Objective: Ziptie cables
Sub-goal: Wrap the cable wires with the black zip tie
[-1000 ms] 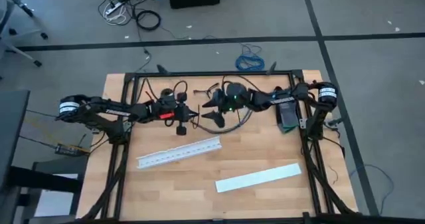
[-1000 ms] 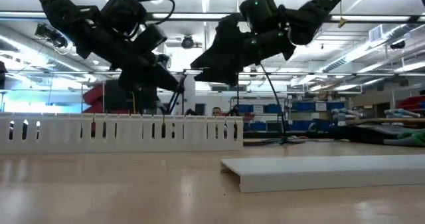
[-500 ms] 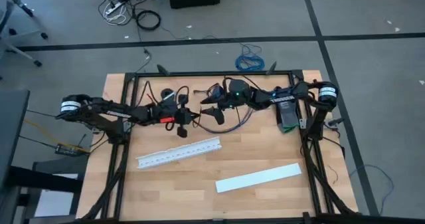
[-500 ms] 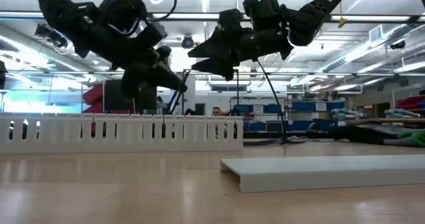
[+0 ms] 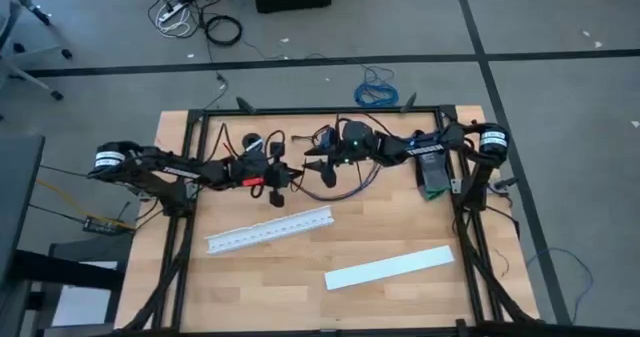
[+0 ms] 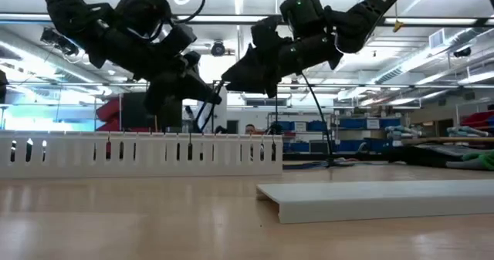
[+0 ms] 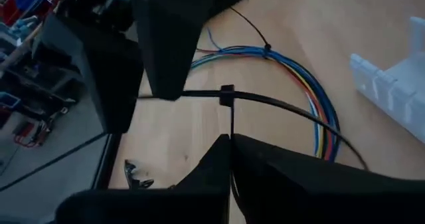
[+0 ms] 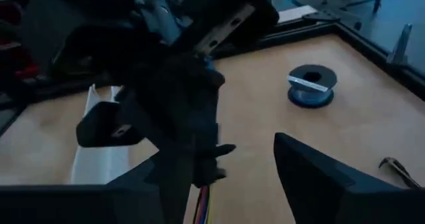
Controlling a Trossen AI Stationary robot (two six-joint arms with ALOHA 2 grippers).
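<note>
Wood table (image 5: 400, 227) | cables (image 7: 302, 84) prob. under L hand (image 7: 229, 144) | R hand (image 8: 226, 164) close

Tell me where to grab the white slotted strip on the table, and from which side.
Take the slotted strip mid-length from straight above, closing across its narrow width onto the two side walls. It lies flat on the table with its walls upright, and there is bare wood along both long sides.

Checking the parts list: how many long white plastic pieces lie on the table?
2: the white slotted strip near the table's middle, and a plain flat white cover closer to the front right. None seems hidden.
</note>
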